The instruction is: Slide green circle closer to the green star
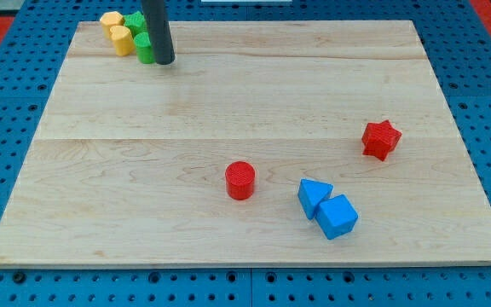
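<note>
A pale wooden board (pixel 245 102) lies on a blue pegboard, and nearly all that matters sits in the upper left of the frame. The green circle (pixel 144 49) stands there, low and round, with the green star (pixel 135 23) just above it and slightly left — the two look to be touching or very nearly so, though my rod hides part of the seam between them. I judge the task close to done; at most a small nudge toward the frame's top is left.

My tip (pixel 164 62) rests just to the right of the green circle, right against its edge or a hair off — I cannot tell which. It is a bare rod, so there is nothing to open or close, and it holds nothing.

Two yellow blocks, one (pixel 111 19) above the other (pixel 121 39), crowd the star's left side. Well apart, toward the lower right, lie a red cylinder (pixel 239 180), a red star (pixel 381 139), a blue triangle (pixel 313 195) and a blue cube (pixel 338 217).
</note>
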Controlling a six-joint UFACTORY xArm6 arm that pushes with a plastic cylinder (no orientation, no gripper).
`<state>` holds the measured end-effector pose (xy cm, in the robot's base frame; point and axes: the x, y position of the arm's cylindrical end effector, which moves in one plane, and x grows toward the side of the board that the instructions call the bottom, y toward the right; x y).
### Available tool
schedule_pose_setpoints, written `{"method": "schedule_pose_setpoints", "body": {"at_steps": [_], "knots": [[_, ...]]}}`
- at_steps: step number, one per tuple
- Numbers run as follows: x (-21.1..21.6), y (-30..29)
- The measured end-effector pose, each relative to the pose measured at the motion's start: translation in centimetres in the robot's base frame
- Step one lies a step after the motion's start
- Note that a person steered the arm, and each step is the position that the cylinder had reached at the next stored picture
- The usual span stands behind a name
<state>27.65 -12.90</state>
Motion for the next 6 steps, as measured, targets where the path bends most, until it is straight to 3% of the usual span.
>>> {"method": "schedule_pose_setpoints", "body": {"at_steps": [3,6], "knots": [[1.5,-3.3],[-0.4,-4.4]]}}
